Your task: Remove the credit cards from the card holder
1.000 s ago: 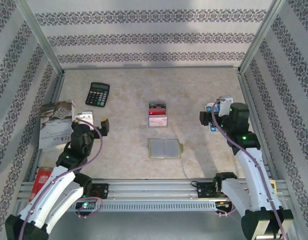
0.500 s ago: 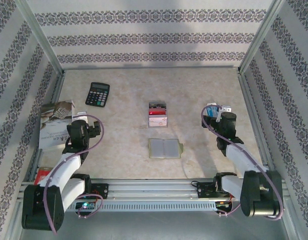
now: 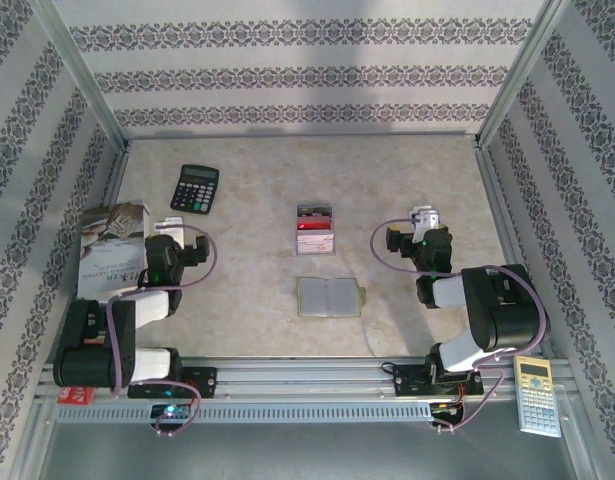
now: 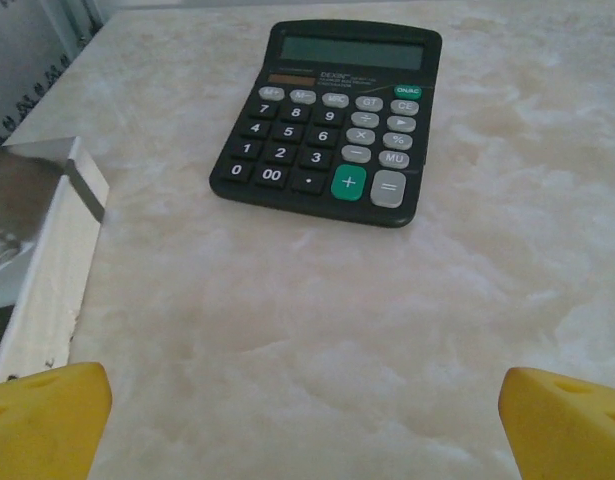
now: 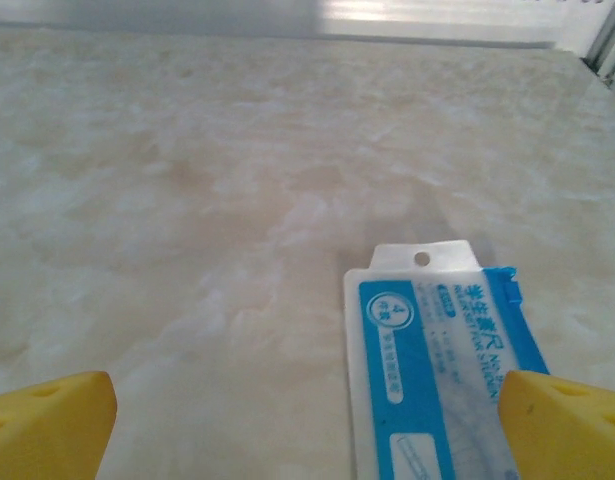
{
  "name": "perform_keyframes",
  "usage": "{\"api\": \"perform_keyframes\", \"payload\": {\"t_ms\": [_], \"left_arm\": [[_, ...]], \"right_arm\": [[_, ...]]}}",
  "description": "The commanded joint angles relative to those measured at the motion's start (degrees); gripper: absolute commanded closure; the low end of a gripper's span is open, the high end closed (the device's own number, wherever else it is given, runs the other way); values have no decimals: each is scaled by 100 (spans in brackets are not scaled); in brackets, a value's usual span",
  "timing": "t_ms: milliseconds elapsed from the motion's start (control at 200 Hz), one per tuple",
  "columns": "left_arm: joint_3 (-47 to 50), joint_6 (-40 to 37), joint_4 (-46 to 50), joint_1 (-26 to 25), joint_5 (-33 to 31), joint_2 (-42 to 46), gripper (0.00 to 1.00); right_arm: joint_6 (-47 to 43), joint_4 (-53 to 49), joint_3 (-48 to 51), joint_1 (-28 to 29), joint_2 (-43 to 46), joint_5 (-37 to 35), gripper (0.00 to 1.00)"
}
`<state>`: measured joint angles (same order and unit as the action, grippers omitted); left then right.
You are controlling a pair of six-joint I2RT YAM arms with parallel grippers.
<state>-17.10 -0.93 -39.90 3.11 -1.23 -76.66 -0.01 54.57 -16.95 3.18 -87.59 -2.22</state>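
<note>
Both arms are lowering over the table, left gripper [image 4: 307, 428] and right gripper [image 5: 307, 428] gaping, empty. The cards [image 3: 315, 228] are lying just beyond the open holder [image 3: 329, 296] — task seemingly done.
</note>
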Motion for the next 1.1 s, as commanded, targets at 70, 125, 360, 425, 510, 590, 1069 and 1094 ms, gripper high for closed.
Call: {"api": "perform_keyframes", "payload": {"t_ms": [70,125,360,425,510,590,1069,1094], "left_arm": [[-317,-282,-247,87,528,-85,0],[-222,-323,-307,87,657,-2,0],[-177,-424,-387,84,857,21,0],[-49,-361,-536,84,822,110,0],[70,-194,-704,84,762,179,0],[109,-79,-844,84,813,148,0],[50,330,-2335,85,958,-1354,0],[1,343,-2424,85,971,-1461,0]], "right_arm": [[-166,772,21,3,-9,76,2],[-212,766,67,43,46,25,2],[-112,677,-41,191,-7,-720,2],[11,480,-200,106,-65,-736,2],[274,105,-246,-70,-14,-810,2],[289,107,-241,-100,-12,-769,2],[267,116,-240,-81,-1,-776,2],[269,116,-239,-81,5,-772,2]]}}
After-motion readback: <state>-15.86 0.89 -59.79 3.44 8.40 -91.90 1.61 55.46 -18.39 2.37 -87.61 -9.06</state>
